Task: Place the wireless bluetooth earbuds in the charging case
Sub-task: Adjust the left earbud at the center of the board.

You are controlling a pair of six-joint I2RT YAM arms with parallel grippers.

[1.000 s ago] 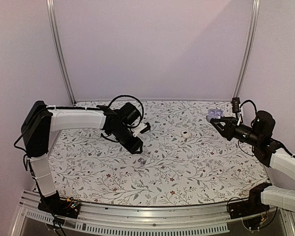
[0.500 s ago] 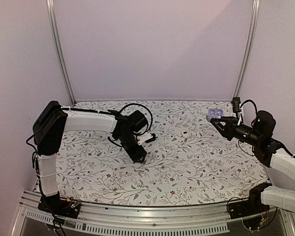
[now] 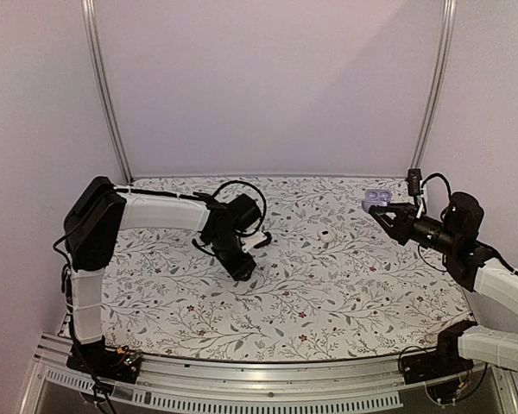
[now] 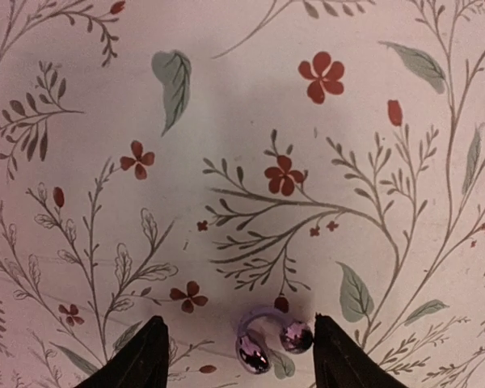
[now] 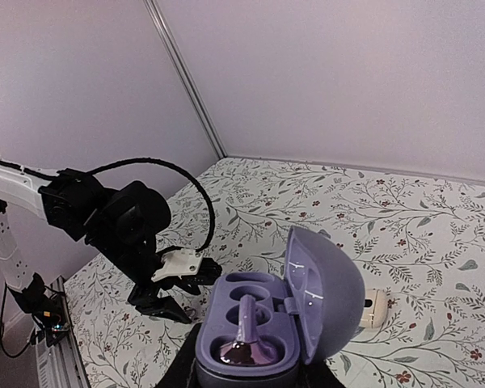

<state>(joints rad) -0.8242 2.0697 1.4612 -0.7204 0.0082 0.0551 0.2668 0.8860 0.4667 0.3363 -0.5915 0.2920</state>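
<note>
A purple earbud (image 4: 271,339) with two shiny ends lies on the flowered table, between the two black fingertips (image 4: 149,356) of my left gripper (image 4: 238,352). That gripper is open and down at the table (image 3: 246,274); the earbud sits nearer its right finger, and no squeeze shows. My right gripper (image 5: 250,378) is shut on the purple charging case (image 5: 255,331), held in the air at the far right (image 3: 377,200). The case lid stands open, and one purple earbud (image 5: 246,343) lies in a well inside.
A small white rounded object (image 3: 325,235) rests on the table between the two arms, also seen behind the case (image 5: 374,307). Metal frame posts (image 3: 104,95) stand at the back corners. The left arm's cable (image 3: 237,185) loops above its wrist.
My left arm has moved down, so its gripper now straddles the earbud on the table. Its jaws opened wider on the way. The right arm and case have not moved.
</note>
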